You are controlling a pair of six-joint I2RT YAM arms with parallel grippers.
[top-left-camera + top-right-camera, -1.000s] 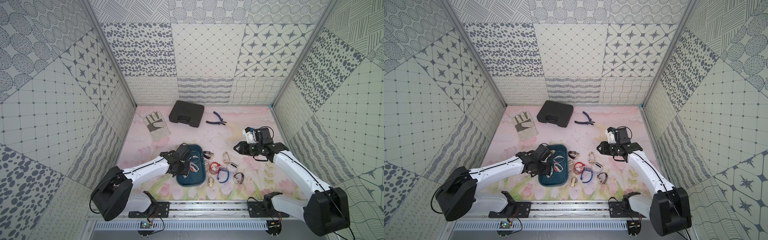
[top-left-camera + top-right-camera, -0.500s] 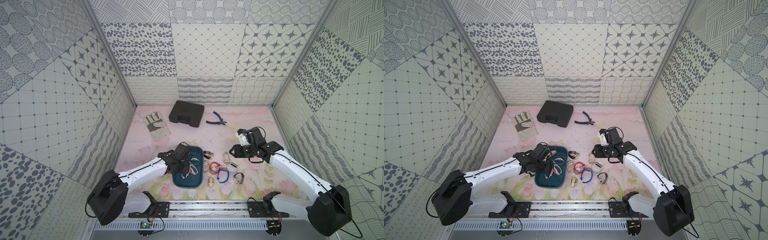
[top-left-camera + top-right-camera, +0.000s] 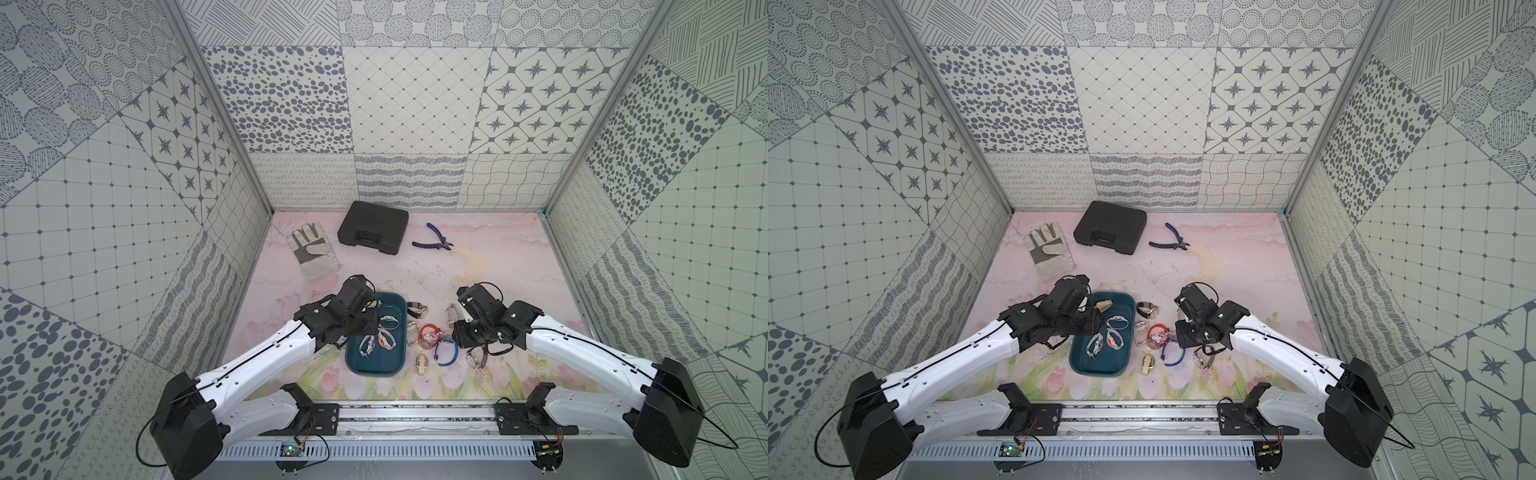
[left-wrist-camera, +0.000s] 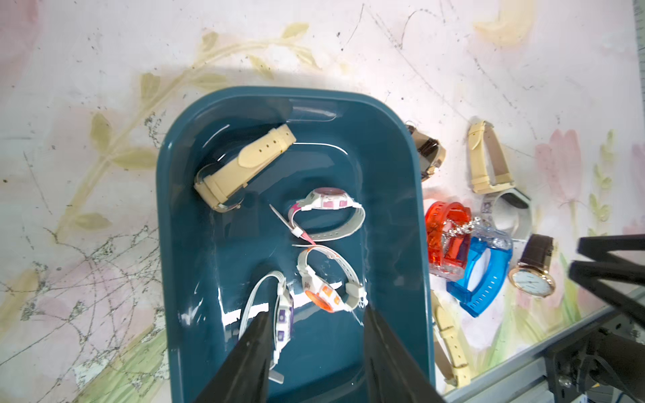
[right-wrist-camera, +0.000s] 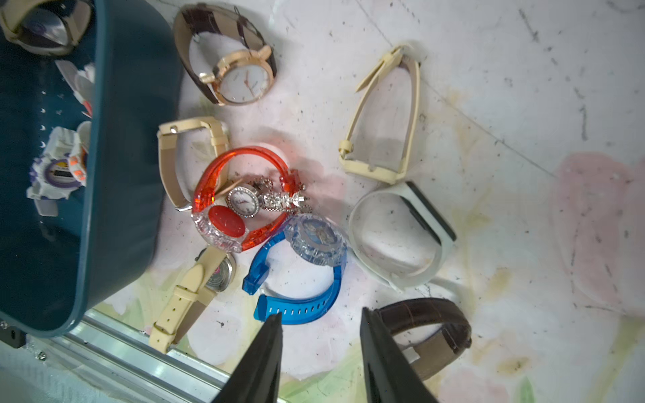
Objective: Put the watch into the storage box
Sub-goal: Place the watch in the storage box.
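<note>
Blue watch (image 5: 316, 240) beside parted right fingers (image 5: 261, 359); left fingers (image 4: 251, 356) parted over storage box (image 4: 181, 244).

Thirteen watches (image 4: 326, 200) — four in the storage box (image 4: 195, 244), nine outside — one black case (image 3: 372, 227), one glove (image 3: 313, 255), one pliers (image 3: 432, 241).

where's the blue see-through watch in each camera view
top view: blue watch on the table, just right of the storage box.
top view: same spot, right of the box.
left wrist: outside the box, against the red watch.
right wrist: just ahead of the open right pincer.
shared landmark: the red watch, lying against it in every view.
</note>
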